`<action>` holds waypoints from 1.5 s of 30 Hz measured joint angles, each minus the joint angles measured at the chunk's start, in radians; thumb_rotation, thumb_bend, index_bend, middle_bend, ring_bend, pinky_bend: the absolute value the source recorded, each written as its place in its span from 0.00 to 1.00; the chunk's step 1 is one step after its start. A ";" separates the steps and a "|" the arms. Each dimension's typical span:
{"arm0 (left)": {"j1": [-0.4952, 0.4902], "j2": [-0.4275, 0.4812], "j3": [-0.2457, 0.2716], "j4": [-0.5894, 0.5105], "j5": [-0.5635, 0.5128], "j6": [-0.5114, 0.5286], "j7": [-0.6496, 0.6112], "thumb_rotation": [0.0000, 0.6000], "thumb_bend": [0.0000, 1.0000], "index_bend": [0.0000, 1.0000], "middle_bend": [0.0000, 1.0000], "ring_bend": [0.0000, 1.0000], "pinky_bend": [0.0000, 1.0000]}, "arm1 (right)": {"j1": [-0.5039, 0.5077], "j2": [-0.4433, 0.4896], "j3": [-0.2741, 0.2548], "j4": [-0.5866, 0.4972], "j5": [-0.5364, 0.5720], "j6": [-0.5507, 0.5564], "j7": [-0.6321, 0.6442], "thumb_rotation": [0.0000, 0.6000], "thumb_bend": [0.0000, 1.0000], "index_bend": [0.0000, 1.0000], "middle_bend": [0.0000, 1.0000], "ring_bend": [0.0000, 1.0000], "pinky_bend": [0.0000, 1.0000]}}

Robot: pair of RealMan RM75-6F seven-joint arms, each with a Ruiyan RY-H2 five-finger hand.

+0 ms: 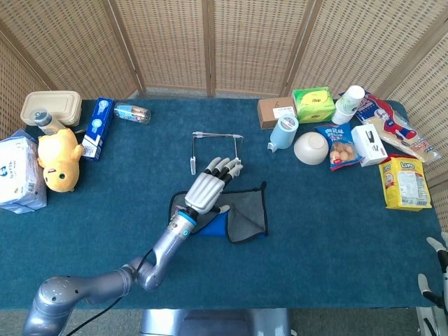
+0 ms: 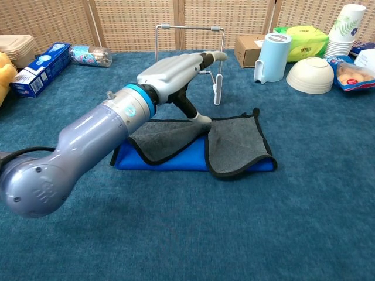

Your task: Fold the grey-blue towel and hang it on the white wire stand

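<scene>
Head view: left hand [image 1: 208,187], silver with pale fingertips, extended flat and palm down over the grey-blue towel with black edging [image 1: 246,214], fingers straight and slightly apart, nothing gripped. Towel lying on the dark blue cloth-covered table [image 1: 336,231], partly folded, grey flaps turned inward over a bright blue underside, left portion hidden beneath the hand and forearm. White wire stand [image 1: 216,145] upright just beyond the fingertips, apart from the towel. Right hand [image 1: 438,269] visible only as pale fingertips at the lower right frame edge; degree of opening cannot be told. Yellow plush duck [image 1: 58,160] and white tissue pack [image 1: 19,172] at the far left; blue carton [image 1: 96,128] beside the duck. Pale blue cylindrical container [image 1: 283,131], white bowl [image 1: 311,148], brown cardboard box [image 1: 276,111] and green packet [image 1: 313,104] at the right rear. Chest view: left hand [image 2: 176,71] raised above the towel [image 2: 234,143], fingers reaching toward the wire stand [image 2: 188,52], thumb pointing down with its tip at or just over the towel's grey upper face near the central fold; contact cannot be confirmed. No object enclosed by the fingers. Towel flat on the table [image 2: 234,234], blue layer showing at the front edge below the grey flaps. Wire stand directly behind the hand, one leg touching the table surface just beyond the towel.
</scene>
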 measured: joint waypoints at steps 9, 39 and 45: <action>0.064 0.149 0.044 -0.237 0.036 0.033 -0.045 1.00 0.23 0.11 0.00 0.00 0.00 | 0.012 0.001 0.002 -0.023 -0.013 -0.003 -0.027 1.00 0.39 0.15 0.03 0.00 0.00; 0.310 0.466 0.327 -0.515 0.228 0.159 0.241 1.00 0.24 0.25 0.03 0.00 0.00 | 0.047 -0.034 -0.002 -0.019 -0.027 -0.035 -0.039 1.00 0.39 0.15 0.03 0.00 0.00; 0.307 0.396 0.306 -0.441 0.231 0.153 0.264 1.00 0.24 0.24 0.03 0.00 0.00 | 0.036 -0.028 -0.004 -0.016 -0.022 -0.021 -0.029 1.00 0.39 0.15 0.03 0.00 0.00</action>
